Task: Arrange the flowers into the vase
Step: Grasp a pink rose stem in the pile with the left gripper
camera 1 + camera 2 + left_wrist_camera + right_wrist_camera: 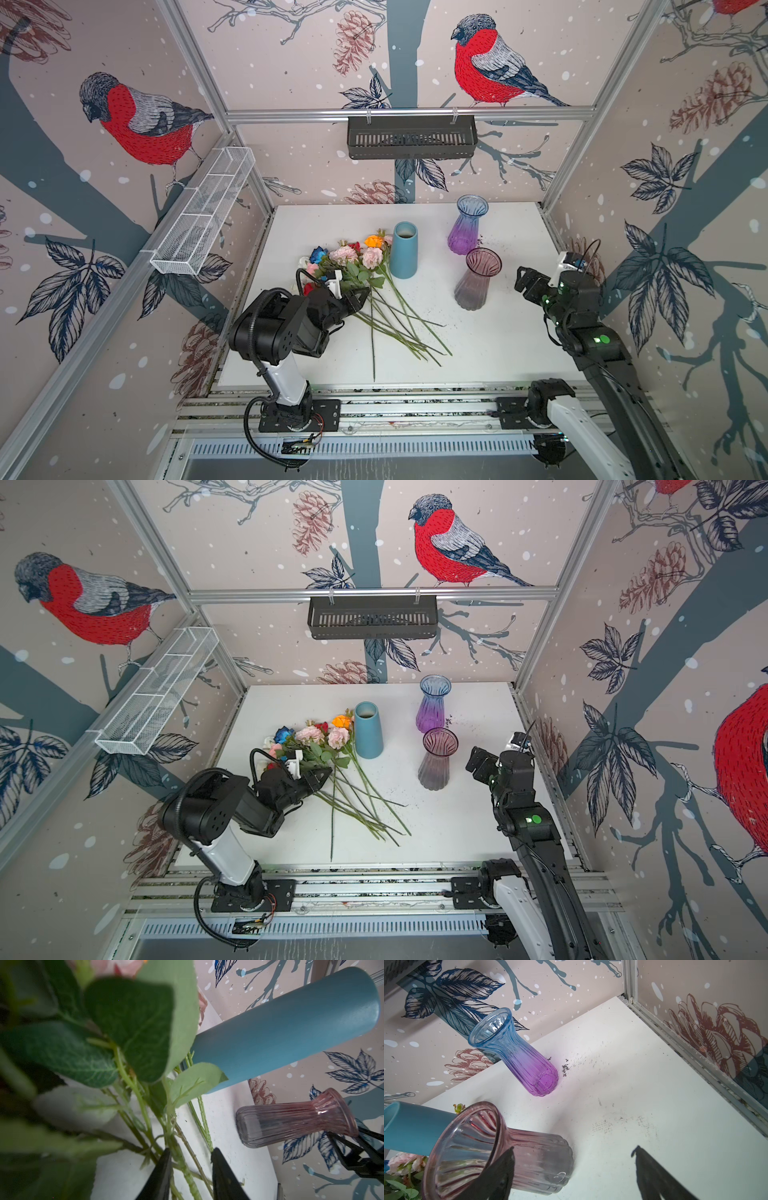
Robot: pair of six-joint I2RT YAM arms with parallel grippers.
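Flowers lie in a loose bunch on the white table, left of centre in both top views. Their pink, red, orange and blue heads point toward the back wall and the long green stems fan out toward the front edge, all of them outside the vases. The heads lie just beside the upright blue cylindrical vase. To its right stand a blue-to-purple glass vase near the back and a pink ribbed glass vase in front of it. The left gripper sits low at the stems just below the leaves, its jaws a narrow gap apart with a few stems between them, not pinched. The right gripper hovers to the right of the pink ribbed glass vase, spread wide and holding nothing. Dark specks and scuffs mark the table, thickest beside the blue-to-purple glass vase. Wallpaper of red-breasted bullfinches, pine cones and dark leaves covers the walls inside an aluminium frame. A black slotted basket hangs from the back rail, and a white mesh tray is fixed along the left wall.
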